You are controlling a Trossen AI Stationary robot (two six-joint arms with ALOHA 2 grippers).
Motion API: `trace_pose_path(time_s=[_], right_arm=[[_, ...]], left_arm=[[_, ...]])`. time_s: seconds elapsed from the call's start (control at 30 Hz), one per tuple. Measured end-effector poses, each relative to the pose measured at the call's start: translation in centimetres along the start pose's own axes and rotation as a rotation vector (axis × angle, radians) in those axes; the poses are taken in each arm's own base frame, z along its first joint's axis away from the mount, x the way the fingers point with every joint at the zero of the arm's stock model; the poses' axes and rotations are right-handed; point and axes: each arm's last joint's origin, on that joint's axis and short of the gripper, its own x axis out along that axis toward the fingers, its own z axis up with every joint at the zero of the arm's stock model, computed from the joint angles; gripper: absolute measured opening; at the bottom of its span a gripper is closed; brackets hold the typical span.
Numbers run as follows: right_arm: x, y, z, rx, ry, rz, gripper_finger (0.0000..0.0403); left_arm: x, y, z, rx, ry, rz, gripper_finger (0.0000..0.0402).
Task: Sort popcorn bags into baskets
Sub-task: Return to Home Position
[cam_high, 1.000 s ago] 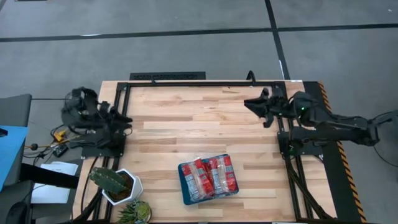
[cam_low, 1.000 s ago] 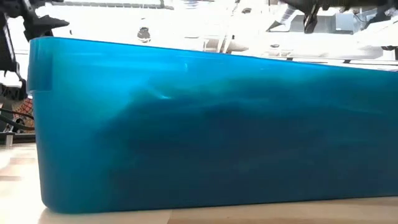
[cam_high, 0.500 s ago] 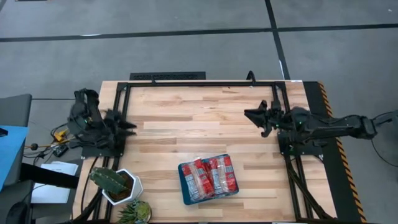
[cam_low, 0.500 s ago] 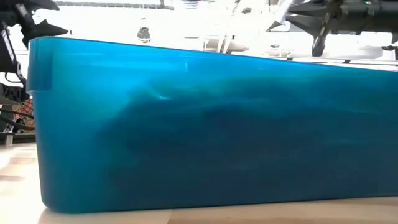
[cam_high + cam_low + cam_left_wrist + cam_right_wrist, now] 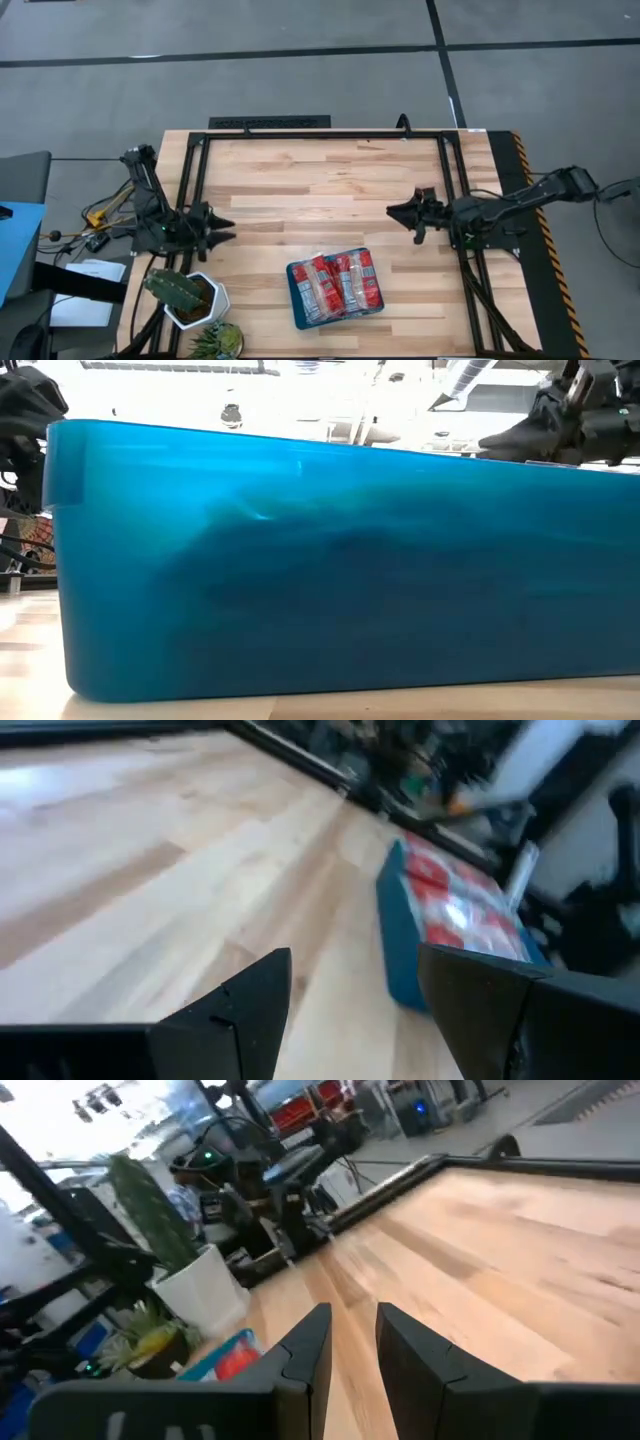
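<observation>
Popcorn bags fill the teal tray, cactus pot nearby.

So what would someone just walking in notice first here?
The teal tray, packed with red popcorn bags, sits low-centre in the high view and fills the low view. The left gripper and right gripper hang empty at opposite table sides, a potted cactus beside the left arm.

Popcorn bags red w/ white; tray teal-blue.
</observation>
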Motion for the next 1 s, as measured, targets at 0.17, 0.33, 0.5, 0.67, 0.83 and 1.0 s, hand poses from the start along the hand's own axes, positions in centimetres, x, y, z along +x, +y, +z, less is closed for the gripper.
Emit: trace_pose_path(time_s=[0.17, 0.33, 0.5, 0.67, 0.83, 1.0], right_arm=[[0.0, 1.7, 0.0, -0.052, -0.041, 0.133, 0.0108], [-0.6, 3.5, 0.5, -0.16, -0.133, 0.281, 0.0108], [-1.0, 4.0, 0.2, -0.18, -0.127, 0.311, 0.0108], [-1.0, 4.0, 0.2, -0.184, -0.122, 0.31, 0.0108], [-0.8, 3.6, 0.1, -0.201, -0.108, 0.277, 0.0108], [-0.6, 3.3, -0.4, -0.212, -0.054, 0.248, 0.0108]], left_arm=[[0.0, -0.2, -0.4, -0.111, 0.086, -0.07, 0.0206], [-0.1, -1.7, 1.1, -0.12, 0.031, -0.206, 0.0206], [-1.4, -4.0, 4.7, 0.188, -0.234, -0.713, 0.0206], [-1.7, -4.1, 4.8, 0.42, -0.341, -0.898, 0.0206], [-0.9, -3.5, 4.5, 0.381, -0.258, -0.802, 0.0206], [0.5, -2.3, 2.1, 0.326, -0.112, -0.715, 0.0206]])
